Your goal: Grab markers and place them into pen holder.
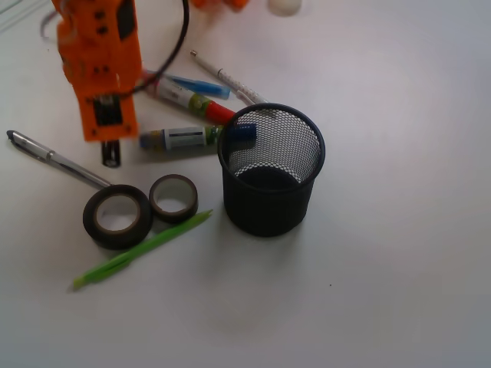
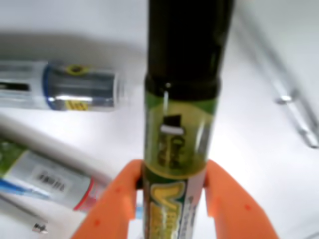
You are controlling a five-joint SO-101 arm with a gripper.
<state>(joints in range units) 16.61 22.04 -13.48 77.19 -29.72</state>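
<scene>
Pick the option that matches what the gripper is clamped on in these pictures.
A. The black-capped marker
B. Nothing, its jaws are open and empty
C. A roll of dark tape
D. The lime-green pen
A: in the wrist view the gripper has its orange jaws pressed against both sides of the black-capped marker, while the lime-green pen and the tape rolls lie untouched on the table.

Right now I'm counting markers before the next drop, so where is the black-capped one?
The black-capped marker is clamped between the orange fingers; in the front view its cap pokes out below the gripper, left of the blue-capped marker.
</scene>
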